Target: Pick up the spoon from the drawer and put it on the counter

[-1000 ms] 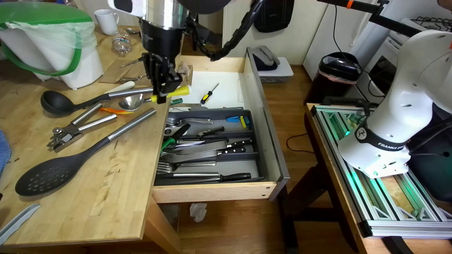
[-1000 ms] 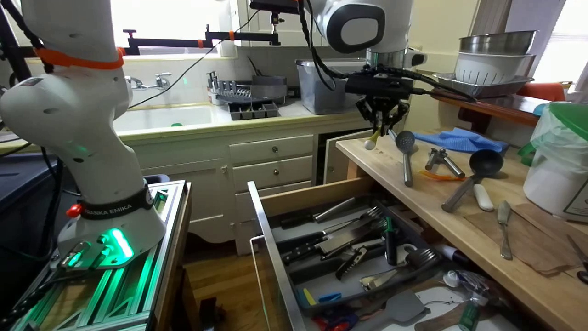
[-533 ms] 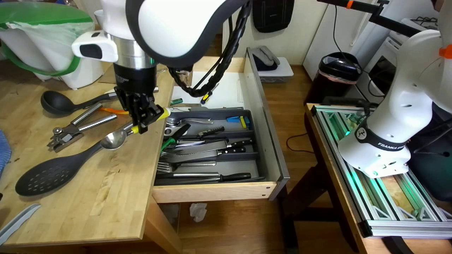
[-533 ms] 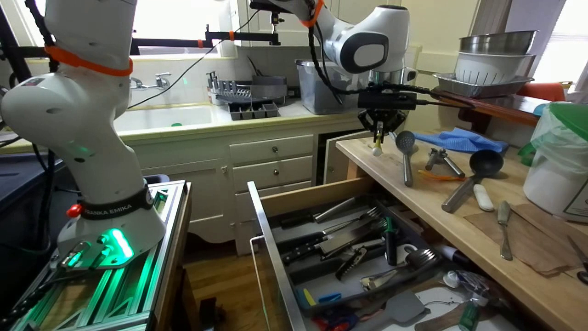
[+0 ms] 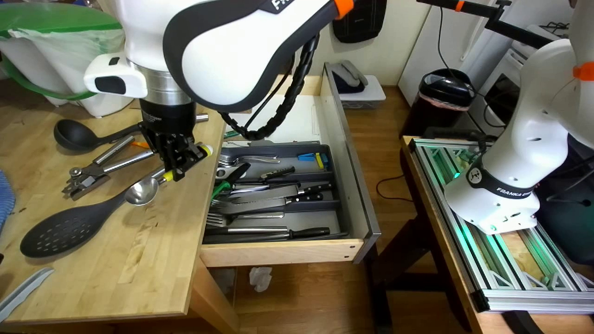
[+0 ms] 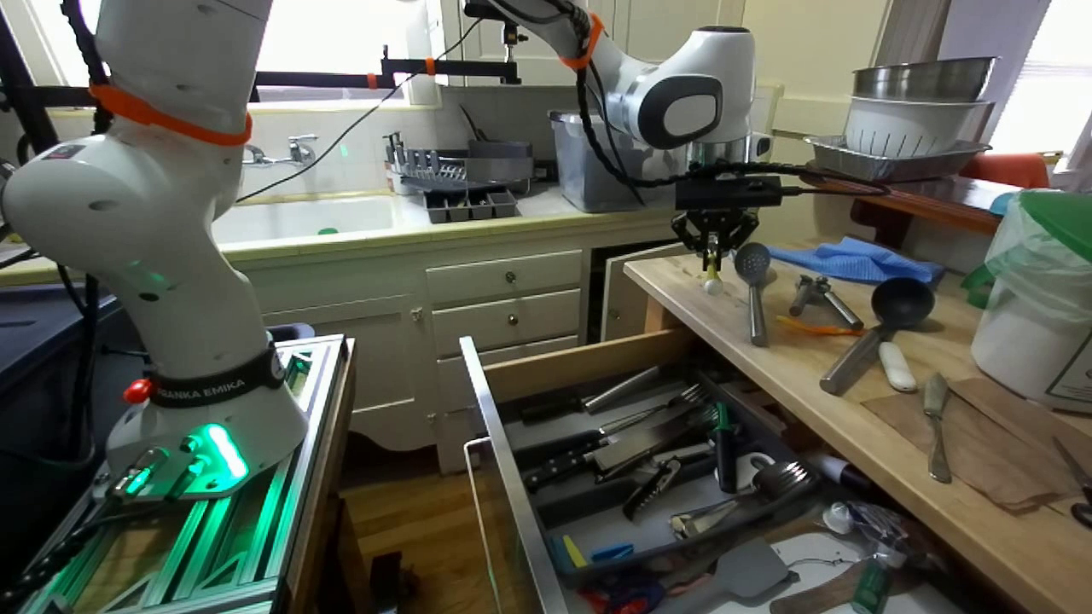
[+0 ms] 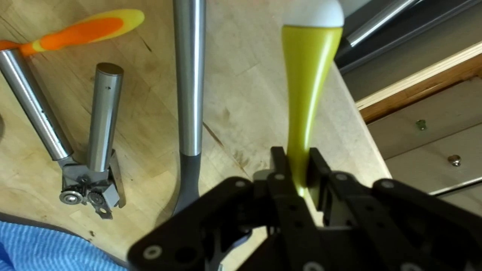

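Observation:
My gripper is shut on the yellow handle of the spoon and holds it over the counter. The spoon's silver bowl overlaps the neck of the large black slotted spoon in that exterior view. In an exterior view its white handle end points down beneath the gripper. In the wrist view the yellow handle runs up from between the fingertips; the bowl is hidden there. I cannot tell whether the spoon touches the counter. The drawer stands open beside the counter, with a grey tray of utensils.
On the counter lie the slotted spoon, a can opener, a black ladle, an orange peeler and a blue cloth. A white bin with a green lid stands at the back.
My gripper has carried the spoon away from the bin, along the counter towards the slotted spoon, and lowered it. The motion has slowed in the last half second. The drawer has not moved.

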Robot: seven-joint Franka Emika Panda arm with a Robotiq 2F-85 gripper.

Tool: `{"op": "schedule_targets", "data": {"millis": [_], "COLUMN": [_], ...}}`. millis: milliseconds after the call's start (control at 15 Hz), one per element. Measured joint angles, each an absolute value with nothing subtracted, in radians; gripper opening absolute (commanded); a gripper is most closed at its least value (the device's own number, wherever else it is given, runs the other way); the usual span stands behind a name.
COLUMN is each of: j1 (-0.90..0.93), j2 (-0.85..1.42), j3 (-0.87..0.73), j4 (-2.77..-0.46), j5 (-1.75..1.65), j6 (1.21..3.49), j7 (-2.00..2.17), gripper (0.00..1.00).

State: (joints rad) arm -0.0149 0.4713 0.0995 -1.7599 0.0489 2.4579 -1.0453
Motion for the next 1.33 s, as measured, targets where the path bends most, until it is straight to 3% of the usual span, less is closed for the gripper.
{"op": "schedule_targets", "data": {"millis": [1333], "j1": [-0.018], "j2": [0.678], "j3": [0.142], "j4": [-1.568], "j5": [0.047], "j6": [2.476], "j7": [-1.154], "gripper": [0.04]}}
